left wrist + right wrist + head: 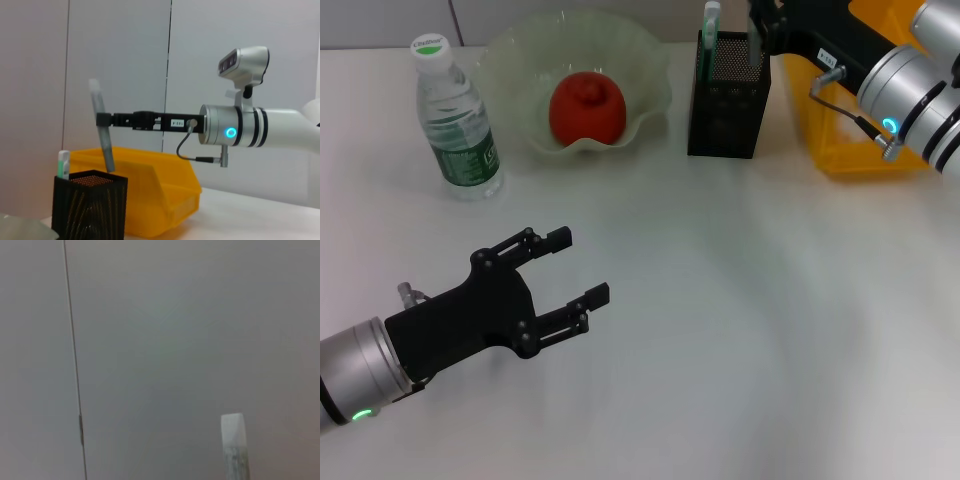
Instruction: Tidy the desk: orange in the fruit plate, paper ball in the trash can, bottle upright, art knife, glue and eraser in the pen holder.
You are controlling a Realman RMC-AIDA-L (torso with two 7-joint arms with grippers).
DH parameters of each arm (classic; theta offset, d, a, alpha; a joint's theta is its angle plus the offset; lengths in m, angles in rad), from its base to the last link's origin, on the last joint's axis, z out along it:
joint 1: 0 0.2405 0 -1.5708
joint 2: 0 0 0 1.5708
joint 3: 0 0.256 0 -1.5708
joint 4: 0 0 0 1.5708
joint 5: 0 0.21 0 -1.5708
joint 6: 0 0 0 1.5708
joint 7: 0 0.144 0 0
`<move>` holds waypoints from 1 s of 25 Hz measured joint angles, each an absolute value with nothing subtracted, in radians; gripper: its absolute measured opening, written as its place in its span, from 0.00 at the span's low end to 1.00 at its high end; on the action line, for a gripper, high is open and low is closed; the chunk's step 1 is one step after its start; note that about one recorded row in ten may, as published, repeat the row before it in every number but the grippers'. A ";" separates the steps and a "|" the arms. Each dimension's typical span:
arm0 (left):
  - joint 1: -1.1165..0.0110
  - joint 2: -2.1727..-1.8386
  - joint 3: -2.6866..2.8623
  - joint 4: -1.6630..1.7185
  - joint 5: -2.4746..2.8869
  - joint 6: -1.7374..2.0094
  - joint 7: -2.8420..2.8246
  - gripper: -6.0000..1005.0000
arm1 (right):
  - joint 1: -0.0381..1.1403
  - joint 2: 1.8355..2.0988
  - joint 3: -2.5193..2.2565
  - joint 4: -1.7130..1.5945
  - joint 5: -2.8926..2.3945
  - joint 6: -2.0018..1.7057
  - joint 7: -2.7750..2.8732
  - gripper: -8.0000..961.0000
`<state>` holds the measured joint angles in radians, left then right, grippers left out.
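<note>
My right gripper (760,28) hangs over the black mesh pen holder (725,95) at the back. In the left wrist view it (103,120) is shut on a thin grey art knife (101,135), held nearly upright with its lower tip at the holder's mouth (90,175). The knife's pale top end shows in the right wrist view (233,440). A green-and-white stick (711,20) stands in the holder. The orange (587,108) lies in the pale fruit plate (650,70). The bottle (455,120) stands upright at the back left. My left gripper (575,268) is open and empty, low over the front left of the desk.
The yellow bin (860,140) stands right of the pen holder, under my right arm; it also shows in the left wrist view (160,195). A white paper ball shows partly in the bin; no eraser is in view. A grey wall stands behind the desk.
</note>
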<state>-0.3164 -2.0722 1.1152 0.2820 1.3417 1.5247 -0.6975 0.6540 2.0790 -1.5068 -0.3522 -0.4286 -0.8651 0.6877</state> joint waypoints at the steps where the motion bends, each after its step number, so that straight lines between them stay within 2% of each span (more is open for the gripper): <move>1: -0.316 -2.072 1.115 0.282 1.342 1.529 -0.698 0.77 | 0.654 2.079 -1.507 -0.352 -0.429 -0.865 0.688 0.22; 8: -0.315 -2.071 1.111 0.282 1.342 1.545 -0.697 0.77 | 0.624 2.079 -1.514 -0.372 -0.437 -0.887 0.691 0.24; 11: -0.314 -2.070 1.110 0.282 1.341 1.548 -0.696 0.77 | 0.558 2.078 -1.516 -0.438 -0.464 -0.959 0.726 0.38; 13: -0.312 -2.069 1.109 0.283 1.341 1.558 -0.697 0.77 | 0.474 2.072 -1.513 -0.538 -0.553 -1.025 0.814 0.48; 15: -0.314 -2.066 1.112 0.290 1.346 1.570 -0.714 0.77 | 0.335 2.055 -1.488 -0.694 -0.793 -1.125 0.986 0.68; 20: -0.324 -2.063 1.117 0.297 1.372 1.571 -0.737 0.77 | 0.218 2.057 -1.341 -0.766 -1.122 -1.323 1.035 0.76; 25: -0.330 -2.062 1.117 0.323 1.434 1.587 -0.765 0.77 | 0.182 2.063 -1.144 -0.750 -1.495 -1.558 1.038 0.84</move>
